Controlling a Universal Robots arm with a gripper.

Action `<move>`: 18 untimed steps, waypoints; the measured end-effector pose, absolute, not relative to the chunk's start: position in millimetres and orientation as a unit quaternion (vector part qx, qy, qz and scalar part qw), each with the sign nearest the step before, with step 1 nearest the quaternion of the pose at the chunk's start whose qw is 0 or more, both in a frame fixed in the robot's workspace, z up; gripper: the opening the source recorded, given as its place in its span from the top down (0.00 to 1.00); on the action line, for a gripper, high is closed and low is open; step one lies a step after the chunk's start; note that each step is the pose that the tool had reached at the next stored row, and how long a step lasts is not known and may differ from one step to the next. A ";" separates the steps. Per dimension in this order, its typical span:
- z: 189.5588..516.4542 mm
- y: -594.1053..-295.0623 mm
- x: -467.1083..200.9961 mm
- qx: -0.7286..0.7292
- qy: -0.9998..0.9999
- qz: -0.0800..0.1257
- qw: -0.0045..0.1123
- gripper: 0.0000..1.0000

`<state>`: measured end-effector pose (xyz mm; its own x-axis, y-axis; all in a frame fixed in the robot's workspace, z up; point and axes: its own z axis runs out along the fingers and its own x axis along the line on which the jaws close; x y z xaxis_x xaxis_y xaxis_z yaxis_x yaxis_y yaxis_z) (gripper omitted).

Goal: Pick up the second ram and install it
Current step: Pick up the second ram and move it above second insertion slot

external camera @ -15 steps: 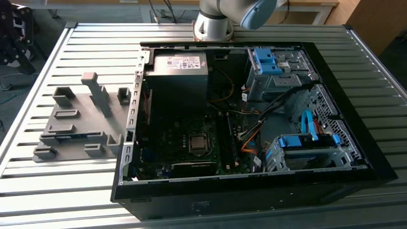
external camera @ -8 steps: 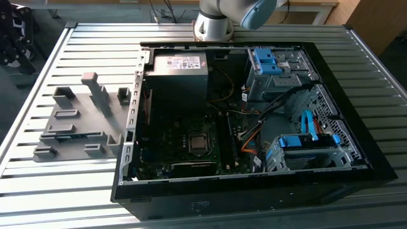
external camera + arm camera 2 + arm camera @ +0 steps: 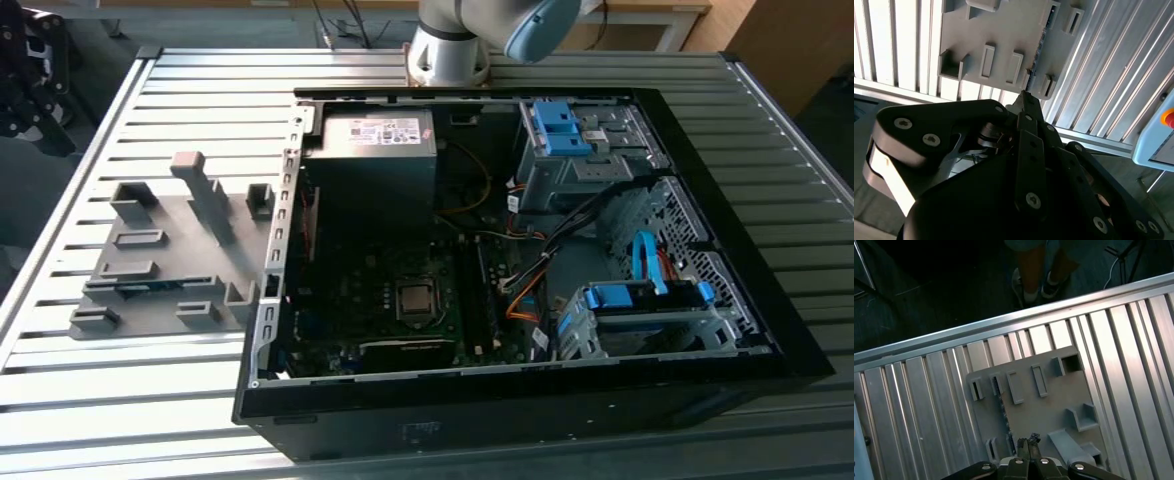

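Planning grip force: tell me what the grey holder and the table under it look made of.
Grey holder: likely matte plastic, perhaps printed; uniform dull grey, blocky slots. Table: apparently bare aluminium; ribbed silvery slats with bright streak reflections.

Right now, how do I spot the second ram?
On the ribbed metal table, at the exterior view's left of the open black computer case, sits a grey plastic slotted holder. The ram is the slim dark board on edge in it, among grey blocks.
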<state>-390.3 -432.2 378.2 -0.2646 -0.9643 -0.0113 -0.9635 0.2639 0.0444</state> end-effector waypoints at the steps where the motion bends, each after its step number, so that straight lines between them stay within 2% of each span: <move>1: 378.2 -432.2 -390.3 0.607 -0.794 -0.021 0.009 0.89; 18: 378.2 -432.2 -390.3 0.621 -0.784 -0.021 0.009 0.89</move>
